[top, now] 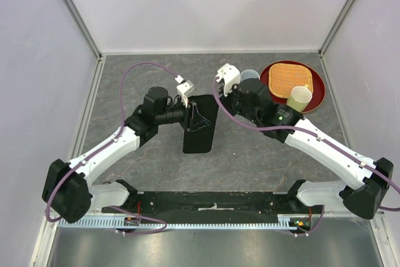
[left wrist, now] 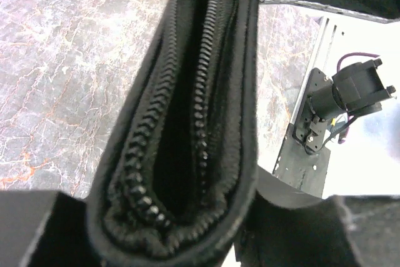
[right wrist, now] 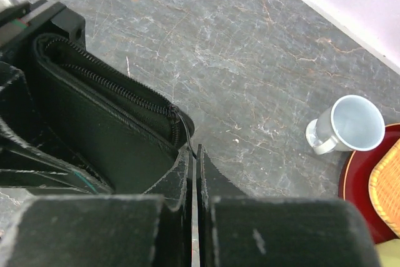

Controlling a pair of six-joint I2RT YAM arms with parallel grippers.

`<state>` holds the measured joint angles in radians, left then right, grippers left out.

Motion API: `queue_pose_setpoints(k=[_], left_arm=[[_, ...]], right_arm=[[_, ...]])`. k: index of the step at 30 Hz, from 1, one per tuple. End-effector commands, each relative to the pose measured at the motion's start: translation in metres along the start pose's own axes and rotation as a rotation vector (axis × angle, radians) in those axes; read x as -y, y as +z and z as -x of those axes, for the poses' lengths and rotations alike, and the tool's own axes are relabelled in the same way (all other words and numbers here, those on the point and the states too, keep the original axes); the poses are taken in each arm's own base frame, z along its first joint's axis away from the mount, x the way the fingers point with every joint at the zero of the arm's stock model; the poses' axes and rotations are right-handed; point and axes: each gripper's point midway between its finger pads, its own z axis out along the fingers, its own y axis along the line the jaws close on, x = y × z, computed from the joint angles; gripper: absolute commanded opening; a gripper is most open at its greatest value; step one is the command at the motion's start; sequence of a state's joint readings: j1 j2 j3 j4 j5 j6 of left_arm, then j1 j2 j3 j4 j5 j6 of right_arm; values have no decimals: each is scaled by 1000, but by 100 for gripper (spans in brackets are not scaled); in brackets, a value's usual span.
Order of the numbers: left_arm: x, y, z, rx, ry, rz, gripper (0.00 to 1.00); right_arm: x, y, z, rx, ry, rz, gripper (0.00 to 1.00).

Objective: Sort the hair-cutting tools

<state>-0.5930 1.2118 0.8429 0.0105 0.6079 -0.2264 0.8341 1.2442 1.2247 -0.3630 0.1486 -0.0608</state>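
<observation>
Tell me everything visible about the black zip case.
The black zip case is a flat, soft-looking fabric rectangle held up above the table. Its zipper stands open along one edge, dark inside. That edge sits between the fingers of the left hand. The right hand, shut, meets the zipper's end at a corner.

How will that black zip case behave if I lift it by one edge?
Probably floppy: the black zip case has soft fabric walls gaping at the zipper, so it will likely sag or fold. Its matte fabric should grip well, not slip.
</observation>
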Motion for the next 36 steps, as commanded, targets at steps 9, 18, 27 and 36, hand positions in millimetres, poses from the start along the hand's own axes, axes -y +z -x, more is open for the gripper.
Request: queue_pose_setpoints(k=[9,18,27,36], left_arm=[[15,1,36,89,102,-47,2],[31,-4,10,-161,106,-164,2],[41,-9,-19,-345,46,-283,2],[48,-9,-25,-398,14,-355,2]], right_arm=[[-23,5,-1,22,67,88,0],[-9,0,23,84,-203,69,0],[-22,2,64,174,-309,121,0],[-40,3,92,261,-337,157,0]])
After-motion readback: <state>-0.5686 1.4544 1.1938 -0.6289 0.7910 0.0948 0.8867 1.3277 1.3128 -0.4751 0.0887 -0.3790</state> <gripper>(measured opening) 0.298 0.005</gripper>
